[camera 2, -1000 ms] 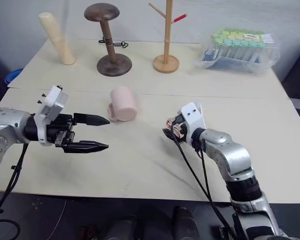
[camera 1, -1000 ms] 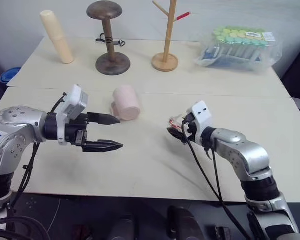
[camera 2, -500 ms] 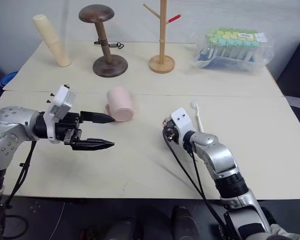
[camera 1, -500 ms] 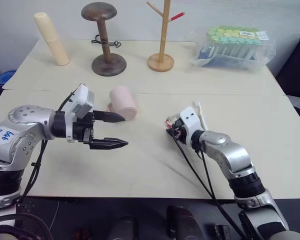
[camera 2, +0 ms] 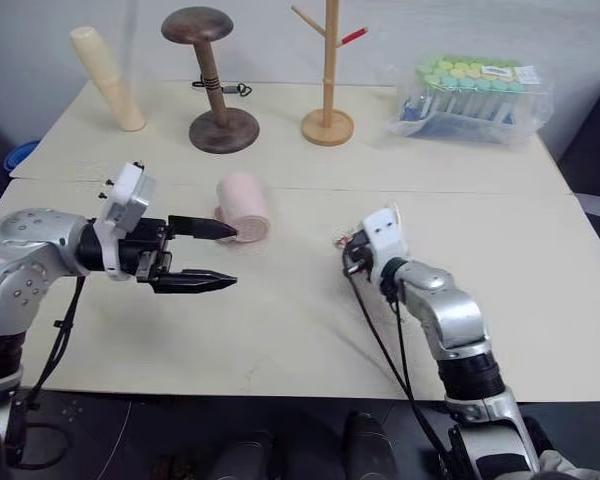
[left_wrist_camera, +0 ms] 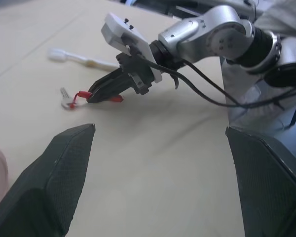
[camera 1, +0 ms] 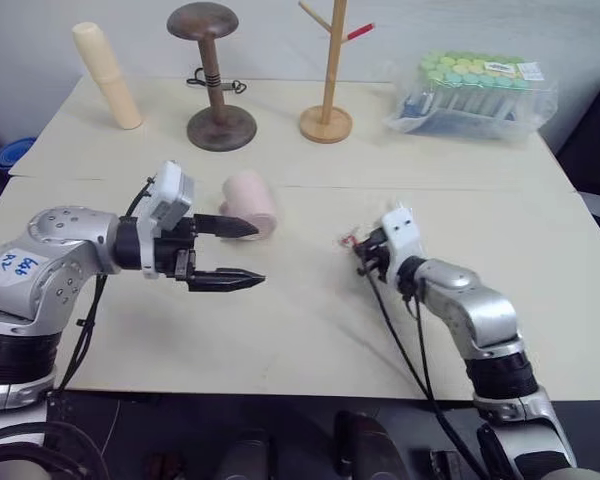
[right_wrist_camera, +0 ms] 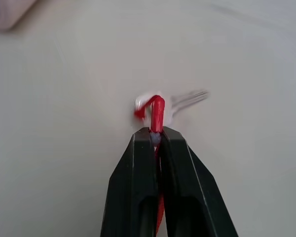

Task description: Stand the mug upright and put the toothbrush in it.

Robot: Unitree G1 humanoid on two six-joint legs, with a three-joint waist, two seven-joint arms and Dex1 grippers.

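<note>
The pale pink mug (camera 1: 250,200) lies on its side at the middle of the table. My left gripper (camera 1: 252,253) is open just in front of it, one fingertip close to the mug's side. My right gripper (right_wrist_camera: 155,134) is shut on the red loop (right_wrist_camera: 157,109) of a small grey key (right_wrist_camera: 187,101), low over the table to the mug's right. The toothbrush (left_wrist_camera: 84,59), with a white head and pale yellow handle, lies flat on the table just beyond the right gripper (left_wrist_camera: 95,95).
Along the back stand a cream cylinder (camera 1: 108,75), a dark wooden stand (camera 1: 217,80), a light wooden branch stand (camera 1: 327,75) and a clear box of capped tubes (camera 1: 475,90). A blue object (camera 1: 10,155) sits off the table's left edge.
My right gripper has shut on the key's red loop and sunk a little. The left gripper, still open, has edged toward the mug. The camera view shifted slightly.
</note>
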